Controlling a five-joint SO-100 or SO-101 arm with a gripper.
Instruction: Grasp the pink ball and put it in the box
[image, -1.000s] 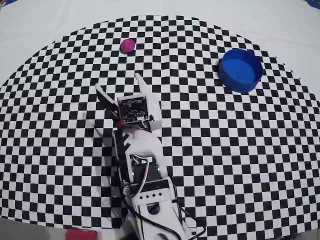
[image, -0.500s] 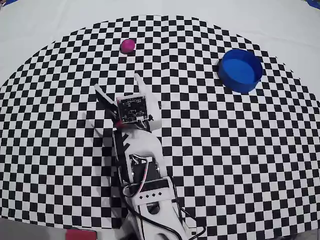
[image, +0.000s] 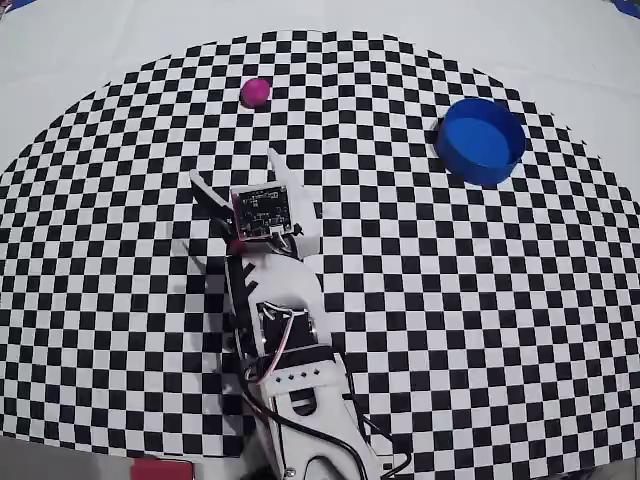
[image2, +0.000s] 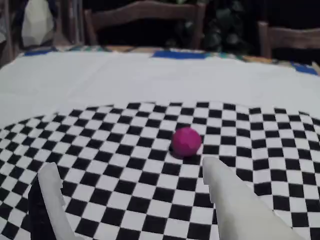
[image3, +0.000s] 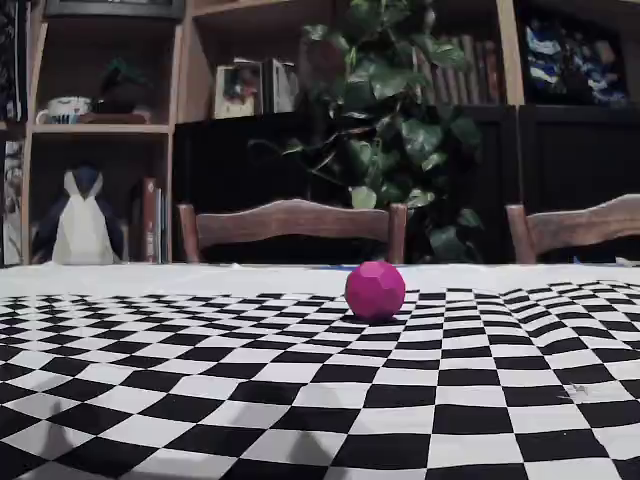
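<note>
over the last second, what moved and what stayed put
The gripper, open and empty, crept a little up the overhead view toward the ball, the arm stretching out behind it. Nothing was taken hold of or let go. The ball stayed where it was on the checkered mat, and the box did not move either.
</note>
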